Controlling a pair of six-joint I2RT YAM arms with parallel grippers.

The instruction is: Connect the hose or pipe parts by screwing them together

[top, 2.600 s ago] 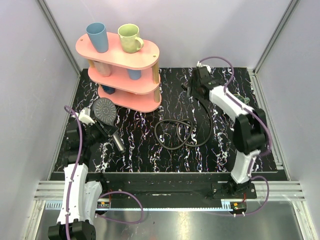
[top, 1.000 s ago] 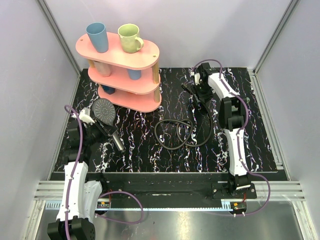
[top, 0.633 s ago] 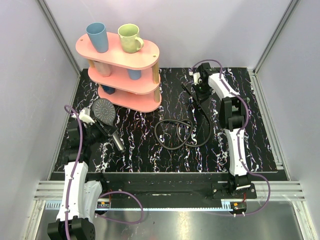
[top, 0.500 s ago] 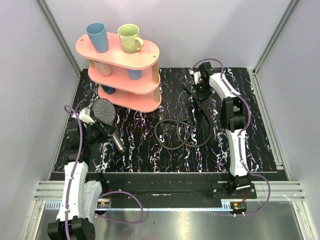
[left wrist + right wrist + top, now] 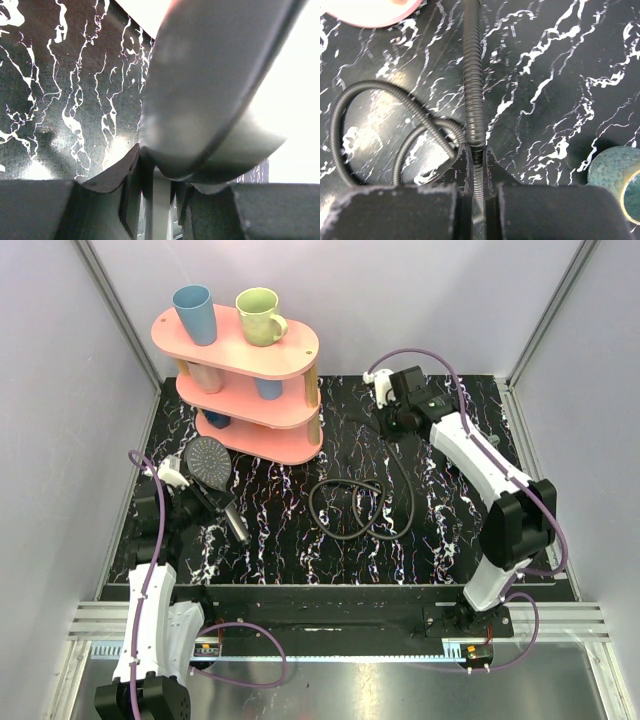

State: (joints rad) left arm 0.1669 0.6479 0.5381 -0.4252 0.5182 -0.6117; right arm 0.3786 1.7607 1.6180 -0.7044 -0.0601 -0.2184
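The dark grey shower head (image 5: 208, 461) is at the left of the black marbled table, its handle slanting toward the near edge. My left gripper (image 5: 203, 496) is shut on that handle. In the left wrist view the shower head's smooth grey body slants up the frame above my left gripper (image 5: 159, 186), and its dotted face is hidden. The black ribbed hose (image 5: 346, 508) lies looped mid-table, with one strand running up to my right gripper (image 5: 386, 421). In the right wrist view my right gripper (image 5: 477, 156) is shut on the hose (image 5: 472, 75) near one end.
A pink three-tier shelf (image 5: 290, 343) stands at the back left, carrying a blue cup (image 5: 195, 313) and a green mug (image 5: 260, 316) on top. Its edge (image 5: 370, 10) shows in the right wrist view. A teal cup (image 5: 615, 181) sits on the table to the right of my right gripper.
My right gripper has closed on the hose strand at the back of the table. The right arm has swung out, shifting the gripper slightly left. The left arm and shower head have not moved.
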